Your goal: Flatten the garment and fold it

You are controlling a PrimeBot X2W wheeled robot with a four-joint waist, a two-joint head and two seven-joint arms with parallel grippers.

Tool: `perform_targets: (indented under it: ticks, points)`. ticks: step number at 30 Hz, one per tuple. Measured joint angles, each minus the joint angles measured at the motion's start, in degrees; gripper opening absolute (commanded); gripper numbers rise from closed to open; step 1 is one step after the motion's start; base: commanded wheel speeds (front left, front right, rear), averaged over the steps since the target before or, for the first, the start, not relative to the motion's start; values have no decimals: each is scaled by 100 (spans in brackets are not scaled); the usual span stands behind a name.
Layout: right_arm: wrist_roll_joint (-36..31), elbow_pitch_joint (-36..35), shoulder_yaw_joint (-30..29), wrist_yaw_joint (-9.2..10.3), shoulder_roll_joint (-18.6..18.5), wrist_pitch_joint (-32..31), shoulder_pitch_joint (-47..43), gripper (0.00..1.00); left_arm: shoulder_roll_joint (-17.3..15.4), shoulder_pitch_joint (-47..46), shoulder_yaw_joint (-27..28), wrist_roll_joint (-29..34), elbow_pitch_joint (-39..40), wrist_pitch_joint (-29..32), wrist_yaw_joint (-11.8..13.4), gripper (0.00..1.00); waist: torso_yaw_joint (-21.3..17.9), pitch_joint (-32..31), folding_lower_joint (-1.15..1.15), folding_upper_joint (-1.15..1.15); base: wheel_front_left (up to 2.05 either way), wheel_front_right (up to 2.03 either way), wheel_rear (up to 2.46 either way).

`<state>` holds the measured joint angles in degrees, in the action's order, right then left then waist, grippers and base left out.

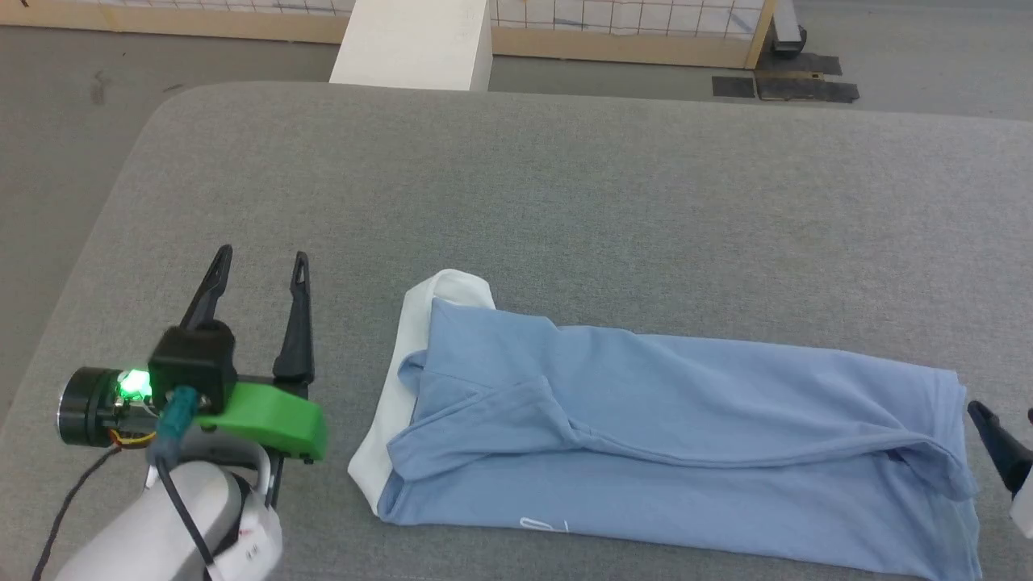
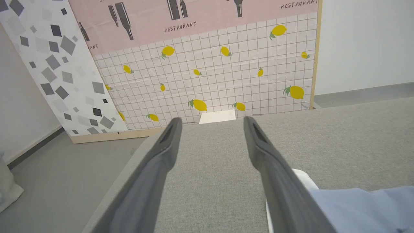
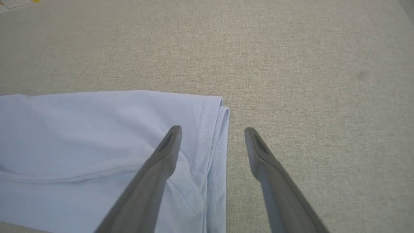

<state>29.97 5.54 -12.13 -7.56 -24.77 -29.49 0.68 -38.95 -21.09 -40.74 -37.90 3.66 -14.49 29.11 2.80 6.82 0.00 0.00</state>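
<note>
**Garment, a light blue short-sleeved polo shirt, lies as a long strip; cross fold pending**

Strip runs from just right of left pincer across to right pincer. White collar end sits nearest left pincer, a gap of grey fabric-covered tabletop between them. My read: lengthwise folds done, crosswise fold left. Top layer shows diagonal creases, so smooth those first, then pinch both corners of one end through all layers and carry them low to the other end, edges lined up. Catch one layer only and the strip opens.

Left pincer: fingers wide apart, nothing between them, over bare tabletop, clear of the cloth. Right pincer: equally wide, empty, straddling the stitched hem, left finger above cloth, right finger above tabletop. Contact with hem: can't tell.
</note>
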Motion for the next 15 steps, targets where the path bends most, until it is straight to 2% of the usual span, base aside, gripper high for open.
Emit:
perform_targets:
  ticks: [3,6,10,15]
  points:
    - [-255,87,-367,0,459,-125,-19,100,158,291,280,698,221,-9,121,100,21,29,0,0,0,0,0]
    - [-477,120,-568,0,817,-238,-10,100,318,669,513,1187,278,-24,127,100,34,64,0,0,0,0,0]
    - [-655,226,-858,0,1224,-515,85,100,502,981,710,1575,278,-24,5,100,63,129,0,0,0,0,0]
    - [-1050,374,-1202,0,1479,-765,124,100,726,1085,1004,1956,326,-24,-170,100,147,248,0,0,0,0,0]
